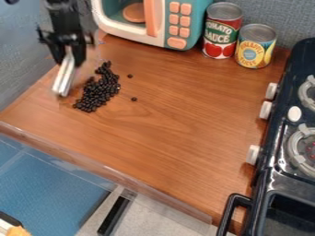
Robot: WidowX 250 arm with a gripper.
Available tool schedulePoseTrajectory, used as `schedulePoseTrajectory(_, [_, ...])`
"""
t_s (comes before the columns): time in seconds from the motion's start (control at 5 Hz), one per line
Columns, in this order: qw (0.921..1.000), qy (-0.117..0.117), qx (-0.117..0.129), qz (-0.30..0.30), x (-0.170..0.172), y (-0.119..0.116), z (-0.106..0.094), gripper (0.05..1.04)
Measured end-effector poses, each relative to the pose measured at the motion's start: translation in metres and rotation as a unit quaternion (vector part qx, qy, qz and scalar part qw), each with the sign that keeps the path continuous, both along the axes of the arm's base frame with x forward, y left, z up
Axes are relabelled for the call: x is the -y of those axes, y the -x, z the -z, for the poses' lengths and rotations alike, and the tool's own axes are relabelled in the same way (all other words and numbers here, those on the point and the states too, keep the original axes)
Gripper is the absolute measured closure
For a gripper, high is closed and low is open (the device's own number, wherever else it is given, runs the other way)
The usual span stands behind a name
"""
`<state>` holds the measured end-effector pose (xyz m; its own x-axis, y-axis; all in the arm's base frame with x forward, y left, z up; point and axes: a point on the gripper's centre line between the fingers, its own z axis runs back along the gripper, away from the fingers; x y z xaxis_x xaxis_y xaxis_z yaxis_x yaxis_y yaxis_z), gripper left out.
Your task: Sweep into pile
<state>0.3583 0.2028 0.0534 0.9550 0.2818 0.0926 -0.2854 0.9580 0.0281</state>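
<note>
Here at ten o'clock, my claw (pixel 69 53) is clamped round a silvery sweeping tool (pixel 64 76), black beans (pixel 97 94) heaped just beside; one hasty swipe could scatter more beyond the stray beans (pixel 134 99) around three o'clock of the heap.
</note>
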Motion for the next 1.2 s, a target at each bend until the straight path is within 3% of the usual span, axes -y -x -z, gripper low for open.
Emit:
schedulePoseTrajectory(0.2, [1.0,0.002,0.006,0.004,-0.018,0.006,-0.01,0.67])
schedulePoseTrajectory(0.4, [0.9999,-0.015,-0.007,0.004,-0.028,0.012,-0.016,0.68])
schedulePoseTrajectory(0.6, [0.9986,-0.037,-0.037,0.006,-0.033,0.012,-0.015,0.68])
schedulePoseTrajectory(0.8, [0.9971,-0.045,-0.058,0.02,-0.032,0.011,-0.008,0.68])
schedulePoseTrajectory(1.0, [0.989,-0.067,-0.123,0.046,-0.031,0.014,-0.004,0.68])
schedulePoseTrajectory(1.2, [0.9666,-0.103,-0.221,0.08,-0.028,0.012,0.011,0.68])
